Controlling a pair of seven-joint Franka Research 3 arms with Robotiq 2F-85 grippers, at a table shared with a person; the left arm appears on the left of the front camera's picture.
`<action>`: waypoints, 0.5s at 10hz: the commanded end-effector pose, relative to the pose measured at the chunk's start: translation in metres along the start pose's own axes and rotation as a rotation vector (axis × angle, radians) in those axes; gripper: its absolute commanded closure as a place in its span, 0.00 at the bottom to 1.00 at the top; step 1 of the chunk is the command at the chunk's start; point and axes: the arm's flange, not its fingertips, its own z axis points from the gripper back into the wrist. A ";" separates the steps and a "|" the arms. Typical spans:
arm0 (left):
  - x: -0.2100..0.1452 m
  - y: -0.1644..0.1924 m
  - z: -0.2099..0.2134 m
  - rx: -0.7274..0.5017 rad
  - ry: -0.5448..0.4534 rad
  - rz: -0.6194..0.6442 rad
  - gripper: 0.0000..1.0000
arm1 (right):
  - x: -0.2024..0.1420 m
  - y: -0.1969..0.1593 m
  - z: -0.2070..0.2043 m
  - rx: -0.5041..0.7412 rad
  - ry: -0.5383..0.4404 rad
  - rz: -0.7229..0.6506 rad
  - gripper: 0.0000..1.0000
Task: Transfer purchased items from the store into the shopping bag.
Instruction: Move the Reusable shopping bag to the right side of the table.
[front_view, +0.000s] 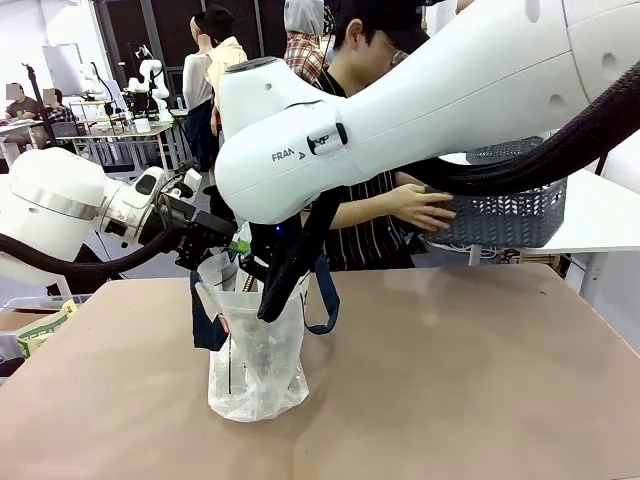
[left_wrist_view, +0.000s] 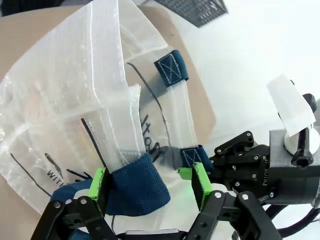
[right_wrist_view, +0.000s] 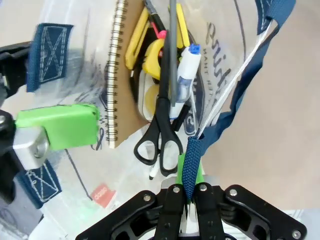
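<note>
We see the brown counter (front_view: 450, 380) first, bare over its whole right half and along its near edge, so there is plenty of open room on that side. Across it a person's hand (front_view: 425, 208) rests at a dark grey mesh basket (front_view: 510, 205) on a white table beyond.

Left of the counter's middle stands the shopping bag (front_view: 255, 365), upright, its long axis vertical and its mouth facing up. Both of our arms meet at its rim, well clear of any counter edge.

Our right claw (right_wrist_view: 189, 192) is pressed together on the bag's navy handle (right_wrist_view: 191, 165), the strap pinched between its green pads and running up and away toward the bag's rim. Our left claw (left_wrist_view: 150, 185) stands spread: one green pad touches a fold of navy strap at the bag's edge, the other pad is apart from it, so nothing is clamped.

Looking down into the bag from the right wrist, we find a spiral-bound notebook (right_wrist_view: 120, 75) lying along the wall, black-handled scissors (right_wrist_view: 160, 135) with their loops toward us and blades pointing deeper in, a yellow item (right_wrist_view: 150, 55), and a white glue-like tube with a blue cap (right_wrist_view: 186, 70) lying parallel to the scissors. A small red mark (right_wrist_view: 101, 195) shows on the bag's wall nearby.
</note>
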 end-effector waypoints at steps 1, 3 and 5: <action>-0.005 0.008 -0.003 -0.088 -0.031 -0.034 0.15 | 0.007 0.015 0.000 -0.010 -0.016 0.035 1.00; -0.001 0.012 -0.008 -0.122 -0.048 -0.071 0.15 | 0.013 0.028 -0.001 -0.003 -0.015 0.082 1.00; -0.002 0.011 -0.009 -0.134 -0.047 -0.084 0.15 | 0.015 0.038 -0.005 0.005 0.008 0.131 1.00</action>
